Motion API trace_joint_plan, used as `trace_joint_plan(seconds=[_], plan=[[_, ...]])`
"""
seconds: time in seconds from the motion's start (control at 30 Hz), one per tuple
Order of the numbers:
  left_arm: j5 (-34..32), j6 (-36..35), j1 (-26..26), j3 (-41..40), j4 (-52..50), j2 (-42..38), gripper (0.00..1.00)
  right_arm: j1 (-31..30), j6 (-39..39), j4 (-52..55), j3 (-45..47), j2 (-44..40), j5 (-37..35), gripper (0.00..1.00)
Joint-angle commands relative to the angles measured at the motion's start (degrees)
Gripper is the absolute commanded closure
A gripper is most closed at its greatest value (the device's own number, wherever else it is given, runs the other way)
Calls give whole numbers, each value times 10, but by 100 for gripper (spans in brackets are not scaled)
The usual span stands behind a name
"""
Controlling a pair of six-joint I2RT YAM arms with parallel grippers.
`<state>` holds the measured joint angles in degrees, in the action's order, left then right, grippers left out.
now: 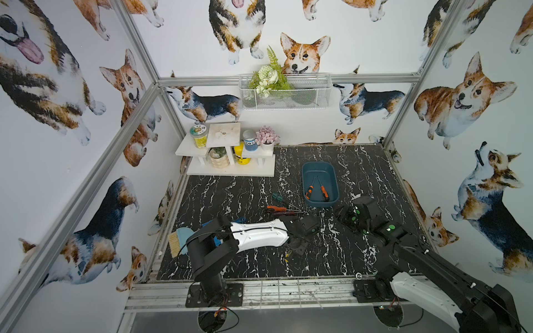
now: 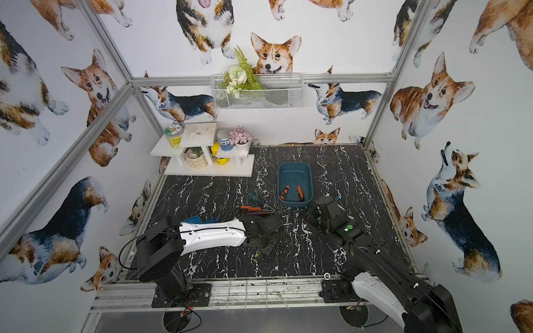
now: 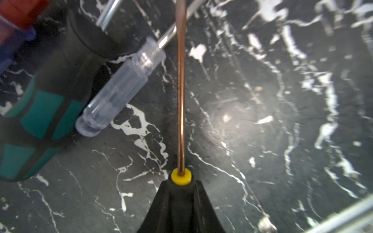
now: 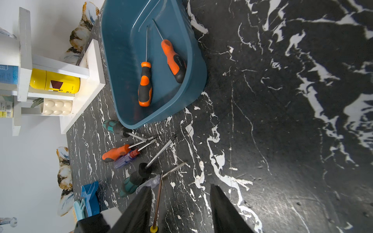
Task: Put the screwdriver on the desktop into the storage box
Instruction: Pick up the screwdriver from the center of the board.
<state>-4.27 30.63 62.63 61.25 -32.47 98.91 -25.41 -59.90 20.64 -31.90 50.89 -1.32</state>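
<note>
Nearest the lens in the left wrist view, the left gripper [image 3: 180, 191] has its fingers pressed together on the neck of a yellow-collared screwdriver [image 3: 181, 100]. Its coppery shaft runs straight away from the camera over the desktop [image 3: 262, 141]. Beside the shaft lie a clear handle [image 3: 119, 88] and a fat green-and-black handle [image 3: 40, 113]. Near its tip the shaft crosses in front of the clear one's steel shaft (whether they touch, or whether the held tool is off the surface yet, I cannot tell).

In the right wrist view the right gripper [image 4: 181, 188] stands partly open and holds nothing. The coppery shaft shows in the gap close to one finger, but neither finger is on it. Beyond, the storage box [image 4: 113, 66] holds two orange-and-black screwdrivers [image 4: 145, 86], and several loose screwdrivers [image 4: 116, 153] lie on the desktop just off its near end.

In both top views the box [image 1: 318, 166] [image 2: 294, 167] sits right of the middle in the far half of the desktop, short of the far edge. The left gripper is near the middle, and the right one is just off the box's near right corner.

The grasp looks made, so the step in hand is the lift-out. The next move calls for raising the tool straight up, clear of the crossed shafts, and carrying it toward the far right. It should then be turned along the box's length, lowered beside the two inside, and released.
</note>
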Motion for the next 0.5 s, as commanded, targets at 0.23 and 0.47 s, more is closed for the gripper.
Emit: trace_joint_plan(seconds=[0.23, 0.47], plan=[[111, -19, -4, 3, 32, -11, 100, 15, 15, 6, 4, -8, 10, 47], [85, 1, -44, 26, 50, -63, 100, 19, 13, 14, 6, -22, 2, 47]])
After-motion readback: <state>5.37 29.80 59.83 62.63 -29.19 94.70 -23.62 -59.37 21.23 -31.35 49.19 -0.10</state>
